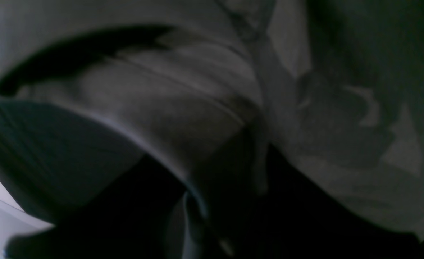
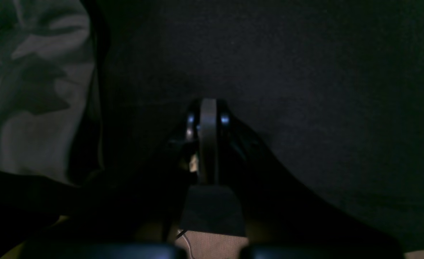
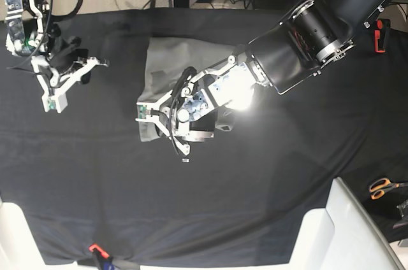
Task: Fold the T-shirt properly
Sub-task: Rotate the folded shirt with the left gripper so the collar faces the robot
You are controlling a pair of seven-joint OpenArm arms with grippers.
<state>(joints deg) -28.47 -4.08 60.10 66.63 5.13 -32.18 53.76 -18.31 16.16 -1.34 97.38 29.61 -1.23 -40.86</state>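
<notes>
The grey T-shirt lies partly folded on the black cloth in the middle of the base view. My left gripper is at its near left corner, shut on a fold of the fabric. In the left wrist view, the T-shirt fills the picture as a blurred bulging fold with a stitched hem, and the fingers are lost in shadow. My right gripper is shut and holds nothing. It hangs over bare black cloth, well left of the T-shirt. In the base view the right gripper is at the far left.
Black cloth covers the table. Orange-handled scissors lie at the right edge. White bins stand at the near right and near left. The cloth just in front of the T-shirt is bare. Cables and a power strip run behind the table.
</notes>
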